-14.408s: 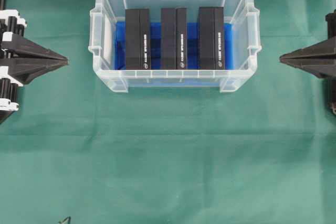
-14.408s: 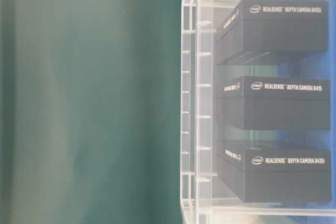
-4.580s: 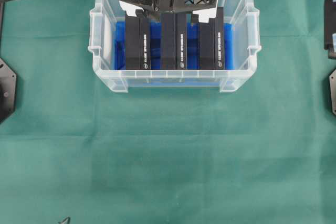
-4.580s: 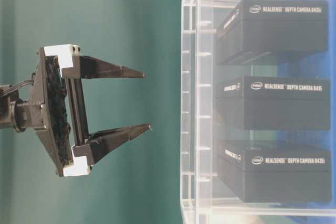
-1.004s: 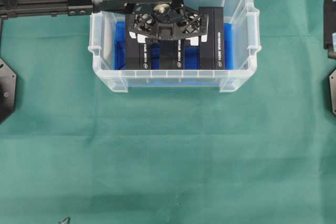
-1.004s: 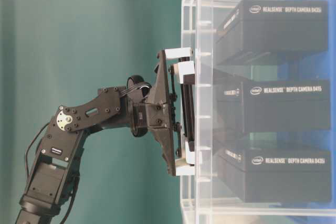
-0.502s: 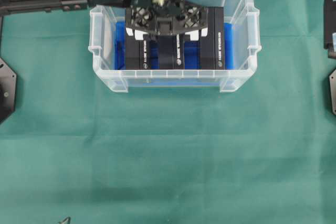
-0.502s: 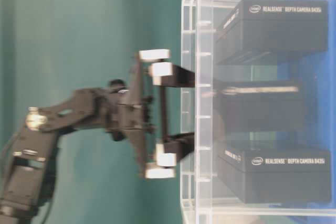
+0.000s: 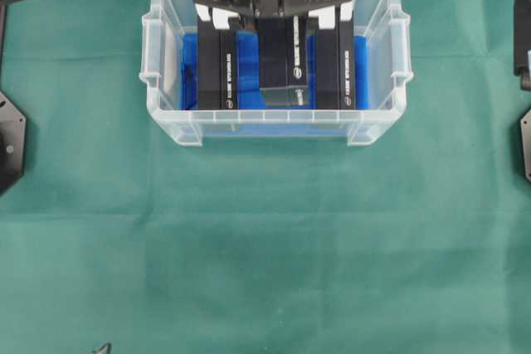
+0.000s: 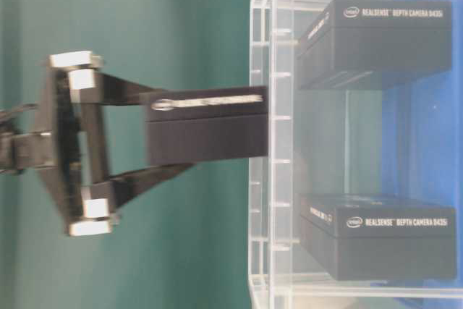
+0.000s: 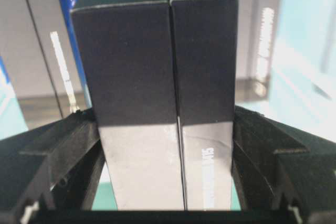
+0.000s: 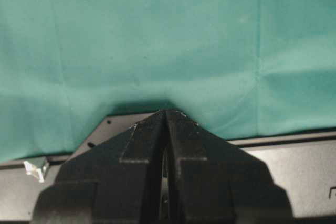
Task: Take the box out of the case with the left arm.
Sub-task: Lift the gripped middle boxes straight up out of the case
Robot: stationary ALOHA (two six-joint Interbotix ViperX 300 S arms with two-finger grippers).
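Progress: a second ago the left gripper (image 10: pixel 173 142) sat down among three boxes; now it has lifted, clamped on the middle box (image 10: pixel 206 127), whose tail barely remains inside the case (image 9: pixel 274 128) rim. Remaining boxes (image 10: pixel 380 233) read "RealSense Depth Camera D435i". Right gripper (image 12: pixel 167 124) rests closed.

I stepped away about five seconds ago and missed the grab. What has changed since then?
The left end effector went down into the case, closed on the middle box and has lifted it most of the way above the rim. The left box and right box stayed standing in the case, which has not shifted. The right end effector stayed shut, parked.
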